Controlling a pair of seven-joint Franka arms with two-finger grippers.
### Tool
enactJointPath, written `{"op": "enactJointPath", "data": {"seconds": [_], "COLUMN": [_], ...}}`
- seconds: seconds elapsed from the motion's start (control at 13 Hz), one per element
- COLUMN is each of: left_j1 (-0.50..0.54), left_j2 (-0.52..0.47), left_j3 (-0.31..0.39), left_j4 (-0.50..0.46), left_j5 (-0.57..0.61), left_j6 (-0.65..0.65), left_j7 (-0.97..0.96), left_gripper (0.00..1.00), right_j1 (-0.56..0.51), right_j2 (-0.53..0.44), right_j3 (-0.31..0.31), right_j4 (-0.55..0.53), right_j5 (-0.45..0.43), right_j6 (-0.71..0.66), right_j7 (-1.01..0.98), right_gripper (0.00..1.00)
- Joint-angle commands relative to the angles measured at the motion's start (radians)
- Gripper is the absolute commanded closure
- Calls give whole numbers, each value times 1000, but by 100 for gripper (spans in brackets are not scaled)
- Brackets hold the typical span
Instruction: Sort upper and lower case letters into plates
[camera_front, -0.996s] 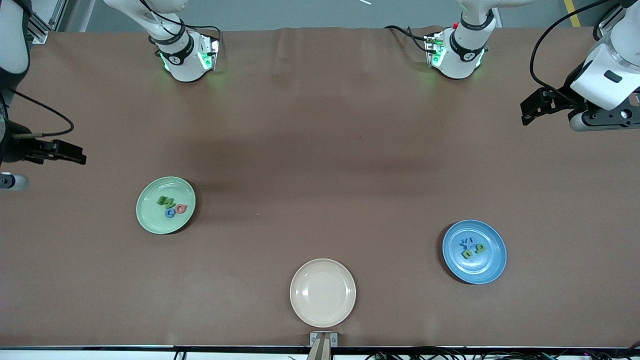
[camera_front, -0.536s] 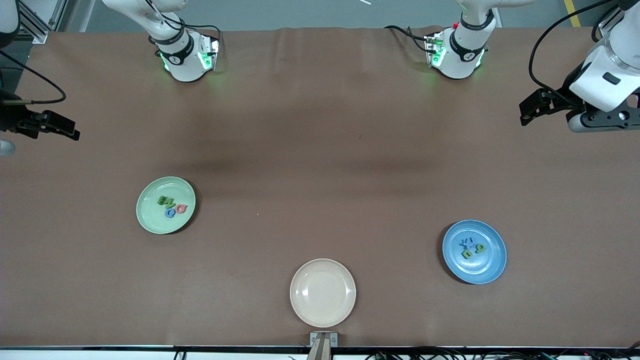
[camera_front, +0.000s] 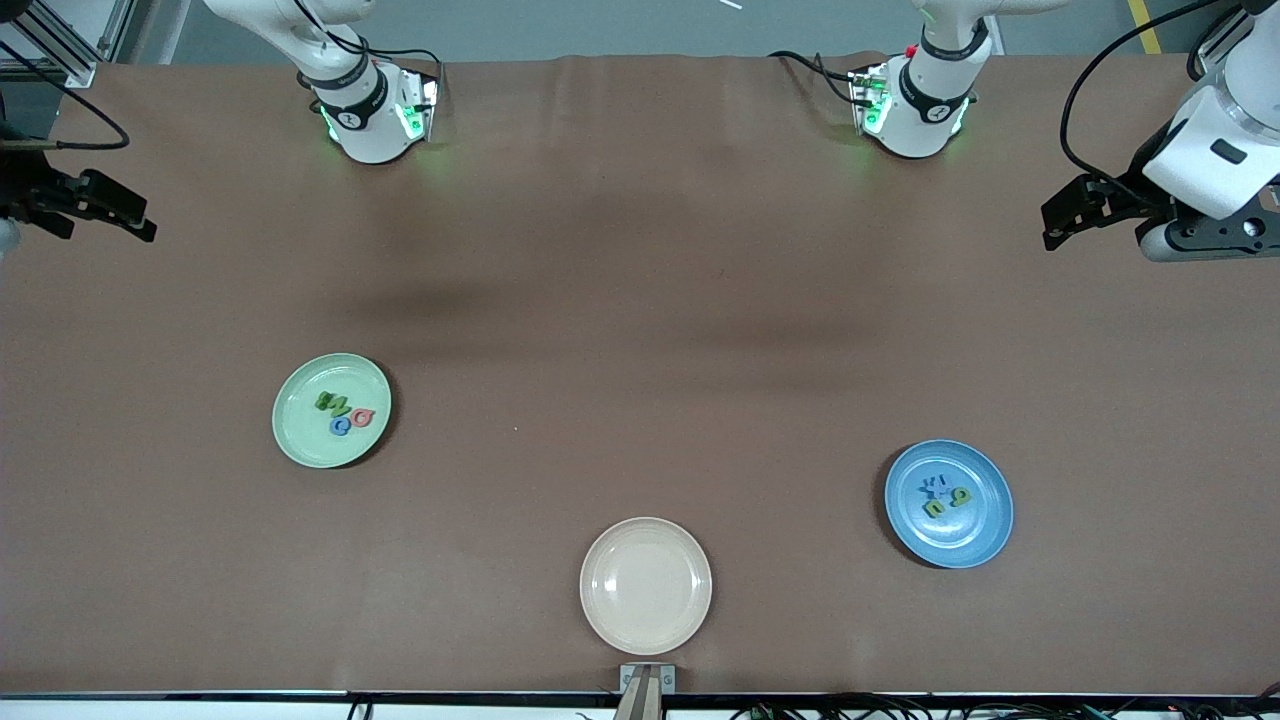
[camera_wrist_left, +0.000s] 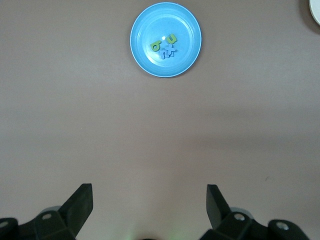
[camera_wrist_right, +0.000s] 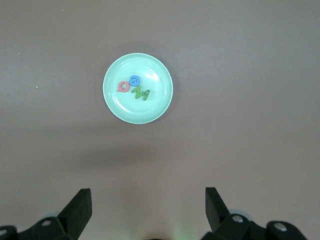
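Moved: right gripper has drawn up toward its table end — fingers wide, empty.
Green plate: green, blue, pink letters inside.
Cream plate: bare.
Blue plate: green, blue letters.
Left gripper: high, wide, empty.

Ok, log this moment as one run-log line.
letters: in green plate and blue plate | cream plate: empty | left hand: open, holding nothing | right hand: open, holding nothing

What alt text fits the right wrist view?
A green plate on a brown table holds a few small letters in red, blue and green. The open right gripper hangs above the table.
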Motion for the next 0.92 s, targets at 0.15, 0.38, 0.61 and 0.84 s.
{"op": "enactJointPath", "data": {"seconds": [0.15, 0.38, 0.61, 0.84], "left_j1": [2, 5, 5, 4], "left_j2": [9, 10, 10, 10], "left_j3": [7, 7, 7, 7], "left_j4": [22, 25, 26, 25], "left_j5": [-18, -16, -13, -10], "left_j6": [-5, -4, -4, -4], "left_j7": [46, 52, 53, 53], "left_gripper": [0, 0, 0, 0], "right_j1": [1, -3, -23, -25], "right_j2": [-33, 46, 89, 108], "right_j3": [10, 19, 30, 30], "right_j4": [-14, 69, 95, 107], "right_j5": [1, -1, 1, 1], "right_j6": [20, 16, 28, 40], "right_j7": [-6, -13, -17, -17], "right_gripper": [0, 0, 0, 0]}}
